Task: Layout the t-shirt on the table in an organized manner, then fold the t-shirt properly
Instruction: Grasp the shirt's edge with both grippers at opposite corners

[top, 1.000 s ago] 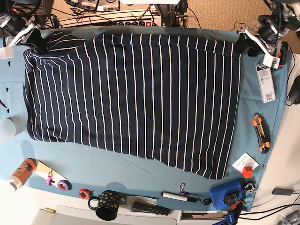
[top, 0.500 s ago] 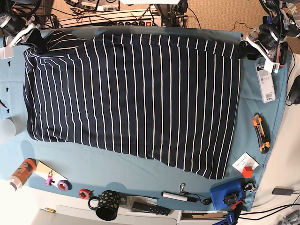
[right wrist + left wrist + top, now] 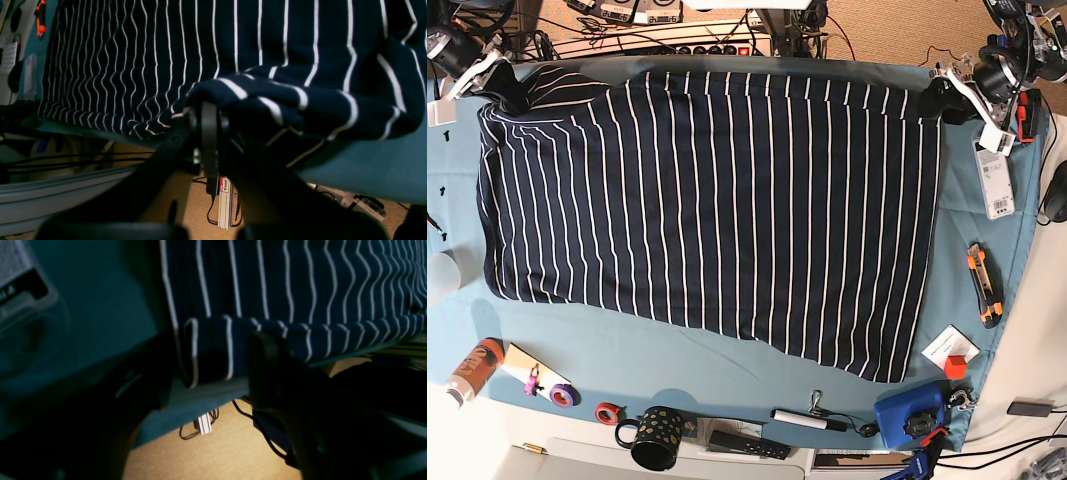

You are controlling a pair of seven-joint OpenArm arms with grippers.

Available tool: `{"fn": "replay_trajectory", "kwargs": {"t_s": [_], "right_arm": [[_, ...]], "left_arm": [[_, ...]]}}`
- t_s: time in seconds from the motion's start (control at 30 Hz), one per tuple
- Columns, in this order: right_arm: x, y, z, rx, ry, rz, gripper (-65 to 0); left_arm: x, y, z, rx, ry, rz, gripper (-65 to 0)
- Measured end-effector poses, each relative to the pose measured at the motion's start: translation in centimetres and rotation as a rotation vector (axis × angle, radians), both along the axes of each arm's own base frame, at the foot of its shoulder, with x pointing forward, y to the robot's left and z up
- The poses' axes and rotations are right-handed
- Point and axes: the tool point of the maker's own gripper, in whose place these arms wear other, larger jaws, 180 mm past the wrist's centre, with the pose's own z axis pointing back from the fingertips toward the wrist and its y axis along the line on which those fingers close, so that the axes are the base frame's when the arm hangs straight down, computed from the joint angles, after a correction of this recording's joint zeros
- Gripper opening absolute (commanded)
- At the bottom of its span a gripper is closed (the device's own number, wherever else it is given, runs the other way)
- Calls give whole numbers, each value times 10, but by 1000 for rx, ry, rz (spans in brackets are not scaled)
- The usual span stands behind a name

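Pincer (image 3: 206, 373) astride t-shirt (image 3: 300, 290) hem

Overhead base view is reading evenly bright and sharp; the mug (image 3: 655, 437) is casting only a soft, short shadow on the table (image 3: 677, 365). Both wrist views are running dim. The left gripper (image 3: 213, 373) is showing as a blurred black silhouette. Stripes on the t-shirt (image 3: 140, 63) are bowing toward the frame edges.

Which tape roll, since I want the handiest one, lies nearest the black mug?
The small red tape roll, just left of the black mug; the purple roll lies farther left.
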Motion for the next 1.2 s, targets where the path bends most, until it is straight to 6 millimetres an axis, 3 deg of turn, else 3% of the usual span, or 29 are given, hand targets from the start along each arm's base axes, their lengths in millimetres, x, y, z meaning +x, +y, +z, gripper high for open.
{"fn": "replay_trajectory", "kwargs": {"t_s": [0.2, 0.47, 0.67, 0.77, 0.9, 1.03, 1.2], "right_arm": [[0, 0, 0, 0, 0, 0, -650], [0, 0, 0, 0, 0, 0, -650], [2, -6, -6, -46, 24, -9, -650], [13, -8, -1, -58, -9, -13, -650], [28, -14, 2, -97, -34, -25, -650], [37, -31, -1, -186, -32, -74, -650], [57, -46, 10, -256, -103, -129, -650]], "left_arm": [[0, -5, 3, -6, -28, -40, -648], [0, -5, 4, -4, -28, -43, -650], [11, -11, 27, 29, -106, -82, -650], [17, -15, 40, 45, -153, -98, -650], [24, -9, 41, 71, -174, -70, -650], [34, 5, 41, 126, -192, 2, -650], [56, 6, 54, 128, -256, 7, -650]]}}
